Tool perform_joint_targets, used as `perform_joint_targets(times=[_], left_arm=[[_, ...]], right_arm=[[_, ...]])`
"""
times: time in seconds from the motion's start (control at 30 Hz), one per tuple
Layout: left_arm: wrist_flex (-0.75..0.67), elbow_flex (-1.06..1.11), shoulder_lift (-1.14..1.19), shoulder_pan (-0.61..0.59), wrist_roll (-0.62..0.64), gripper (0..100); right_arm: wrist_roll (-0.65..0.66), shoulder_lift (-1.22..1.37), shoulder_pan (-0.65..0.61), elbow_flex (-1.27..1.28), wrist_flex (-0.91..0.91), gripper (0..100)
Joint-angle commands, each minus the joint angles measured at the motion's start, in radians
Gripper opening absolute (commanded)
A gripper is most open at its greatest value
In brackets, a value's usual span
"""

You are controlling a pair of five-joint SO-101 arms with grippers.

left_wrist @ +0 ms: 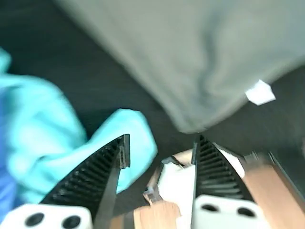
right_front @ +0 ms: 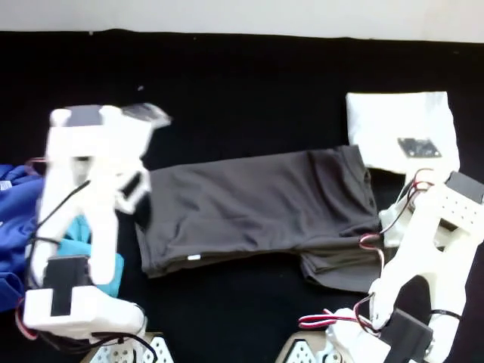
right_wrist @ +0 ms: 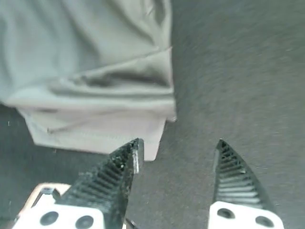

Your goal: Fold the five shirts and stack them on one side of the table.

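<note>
A dark grey shirt (right_front: pixel 257 208) lies partly folded across the middle of the black table, with a small white tag (right_front: pixel 194 258) near its front left corner. A folded white shirt (right_front: pixel 403 128) rests at the back right. Teal (right_front: pixel 79 238) and blue (right_front: pixel 15 219) shirts are bunched at the left edge. My left gripper (left_wrist: pixel 162 148) is open above the table, between the teal shirt (left_wrist: pixel 52 143) and the grey shirt's corner (left_wrist: pixel 200 71). My right gripper (right_wrist: pixel 178 155) is open over bare cloth just beside the grey shirt's hem (right_wrist: pixel 95 129). Neither holds anything.
The left arm (right_front: pixel 79 219) stands over the teal and blue pile. The right arm (right_front: pixel 423 257) sits at the front right, close to the grey shirt's sleeve (right_front: pixel 340 268). A pale wall strip (right_front: pixel 242 15) runs behind the table's far edge.
</note>
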Motion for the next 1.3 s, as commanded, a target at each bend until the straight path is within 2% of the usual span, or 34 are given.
perform_joint_targets(times=[0.0,0.03,0.07,0.13,0.27,0.37,0.57,0.73,0.83,0.9,1.03,1.07,1.17,1.27], left_arm=[[-0.006,0.01,-0.018,-0.099,-0.068,10],[-0.032,0.05,-0.005,-0.11,-0.086,4],[-0.064,0.093,0.012,-0.122,-0.095,0],[-0.144,0.176,0.054,-0.15,-0.097,3],[-0.285,0.263,0.177,-0.22,-0.11,1],[-0.302,0.248,0.255,-0.323,-0.209,1],[-0.299,-0.025,0.378,-0.628,-0.39,1],[-0.298,-0.352,0.533,-0.766,-0.414,1],[-0.29,-0.541,0.633,-0.792,-0.404,1],[-0.232,-0.664,0.677,-0.796,-0.362,1],[0.008,-0.875,0.705,-0.743,-0.304,1],[0.055,-0.897,0.702,-0.72,-0.301,1],[0.058,-0.897,0.653,-0.674,-0.288,1],[0.06,-0.857,0.575,-0.621,-0.285,5]], right_arm=[[-0.101,-0.047,0.005,-0.114,0.024,10.3],[-0.127,-0.047,-0.018,-0.145,0.03,2.6],[-0.15,-0.045,-0.039,-0.17,0.031,0.0],[-0.187,-0.045,-0.084,-0.217,0.065,5.7],[-0.233,-0.045,-0.203,-0.292,0.139,5.4],[-0.261,-0.045,-0.263,-0.332,0.173,5.4],[-0.262,-0.045,-0.295,-0.34,0.177,5.4],[-0.262,-0.045,-0.294,-0.338,0.176,5.4],[-0.262,-0.045,-0.294,-0.338,0.177,5.4],[-0.27,-0.045,-0.292,-0.338,0.177,5.4],[-0.304,-0.045,-0.292,-0.338,0.177,5.4],[-0.316,-0.045,-0.292,-0.338,0.177,5.8],[-0.351,-0.045,-0.295,-0.341,0.179,6.8],[-0.356,-0.045,-0.295,-0.343,0.179,16.0]])
